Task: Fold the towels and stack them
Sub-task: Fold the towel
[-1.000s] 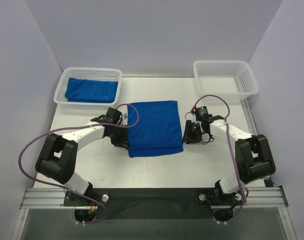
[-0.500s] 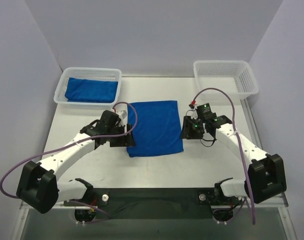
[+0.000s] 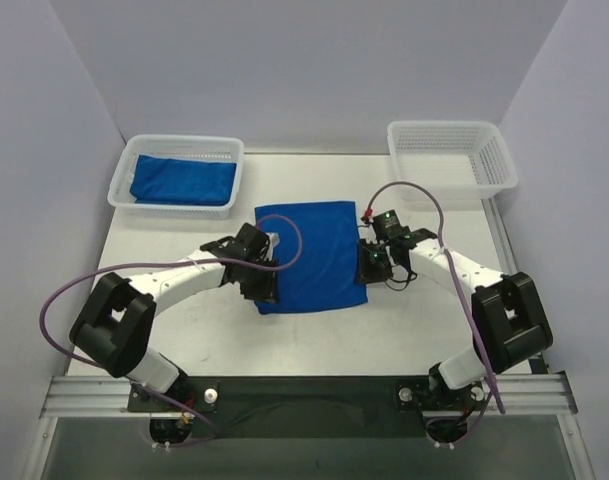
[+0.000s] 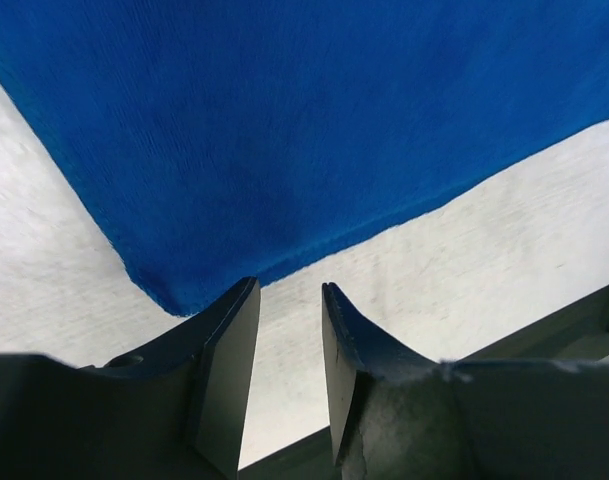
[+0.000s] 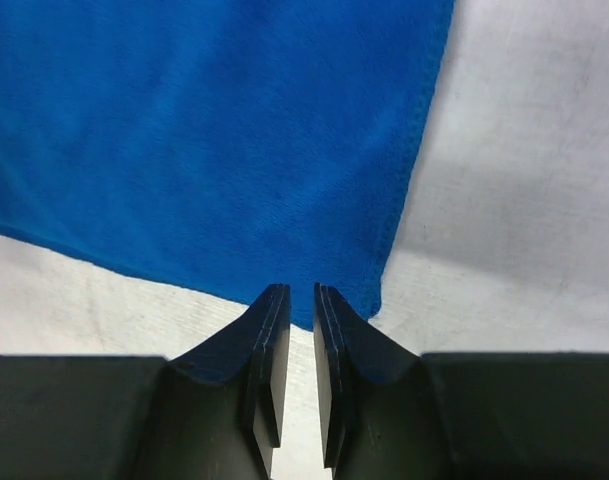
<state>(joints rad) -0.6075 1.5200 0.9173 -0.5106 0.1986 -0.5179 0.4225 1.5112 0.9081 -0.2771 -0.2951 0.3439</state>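
Closing in, both arms have swung to the near corners of the towel [image 3: 309,255], folded mid-bench: left gripper [image 4: 289,290] slightly apart at the hem, right gripper [image 5: 301,290] nearly together, grip unclear. Likely the towel stays mid-bench for now.

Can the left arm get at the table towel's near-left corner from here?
Probably yes. The left tool sits open just short of the corner of the blue towel, with only bare table between them.

A folded blue towel [image 3: 182,180] lies inside the white basket [image 3: 119,186]; a second blue towel [image 3: 309,255] lies flat on the surface [image 3: 184,330], right of the basket.
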